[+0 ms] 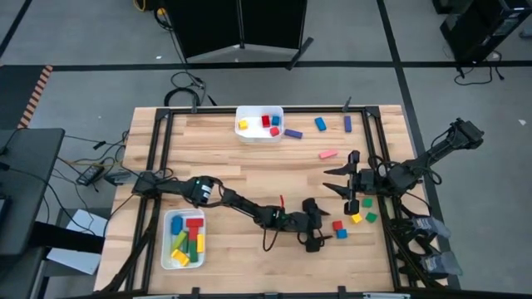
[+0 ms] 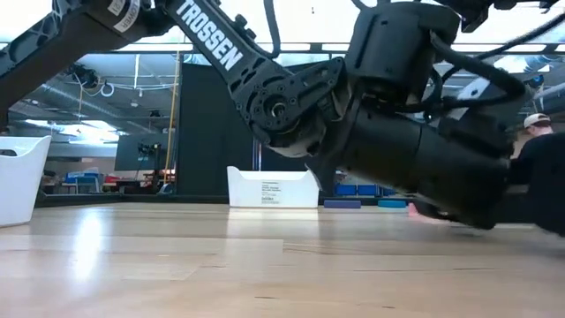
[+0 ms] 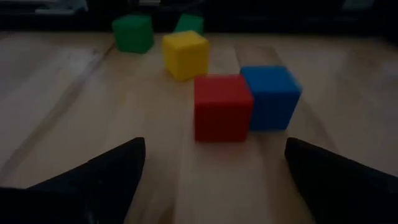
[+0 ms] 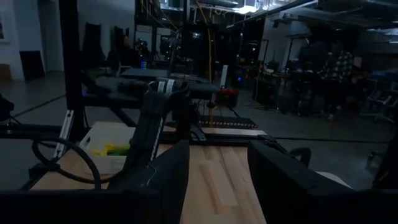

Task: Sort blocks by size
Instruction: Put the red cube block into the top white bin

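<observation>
My left gripper (image 1: 321, 225) (image 3: 214, 180) reaches low over the table's near right part and stands open. Just ahead of its fingertips a red cube (image 3: 222, 107) (image 1: 337, 225) and a blue cube (image 3: 270, 96) (image 1: 342, 234) sit side by side on the wood. Neither lies between the fingers. Beyond them rest a yellow cube (image 3: 185, 54) and two green cubes (image 3: 132, 32) (image 3: 188, 23). My right gripper (image 1: 331, 181) (image 4: 217, 180) hangs above the table at the right, open, with nothing between its fingers.
A white tray (image 1: 258, 137) at the far middle holds yellow, red and blue cubes. A second white tray (image 1: 169, 218) at the near left holds longer bars. A purple bar (image 1: 293, 133), a blue block (image 1: 320, 124), a purple block (image 1: 347, 124) and a pink block (image 1: 328, 154) lie loose at the far right.
</observation>
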### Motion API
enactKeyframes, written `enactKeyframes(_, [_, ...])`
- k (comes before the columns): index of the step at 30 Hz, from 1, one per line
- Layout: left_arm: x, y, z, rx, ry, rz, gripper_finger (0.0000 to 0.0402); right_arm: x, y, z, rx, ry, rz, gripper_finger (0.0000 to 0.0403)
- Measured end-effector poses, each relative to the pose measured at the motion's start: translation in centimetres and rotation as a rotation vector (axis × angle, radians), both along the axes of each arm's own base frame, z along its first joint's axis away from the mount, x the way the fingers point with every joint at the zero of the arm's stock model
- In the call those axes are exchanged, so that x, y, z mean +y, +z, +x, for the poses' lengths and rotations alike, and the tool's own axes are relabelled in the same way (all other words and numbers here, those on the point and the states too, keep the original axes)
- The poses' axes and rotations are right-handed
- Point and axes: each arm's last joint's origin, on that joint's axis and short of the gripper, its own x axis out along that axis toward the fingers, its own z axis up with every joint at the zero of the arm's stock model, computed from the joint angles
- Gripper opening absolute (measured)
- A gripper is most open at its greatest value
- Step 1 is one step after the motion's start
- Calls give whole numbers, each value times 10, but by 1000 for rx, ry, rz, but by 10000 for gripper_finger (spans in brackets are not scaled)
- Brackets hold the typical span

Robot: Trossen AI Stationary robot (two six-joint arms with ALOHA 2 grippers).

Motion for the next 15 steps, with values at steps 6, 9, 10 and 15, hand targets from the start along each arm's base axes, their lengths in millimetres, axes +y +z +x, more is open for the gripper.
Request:
enactKeyframes(6, [3,-7,8,-47,2,-26,395,0,0,0,0,1,0,178])
enactKeyframes(9, [1,-11,16,-67,-4,-34,395,0,0,0,-5,0,3,177])
enactKeyframes(10, [0,-12,19,-70,-4,-37,395,0,0,0,-3,0,2,176])
enactKeyframes(15, [-3,-12,28,-43,-20,-20,392,0,0,0,-5,1,3,172])
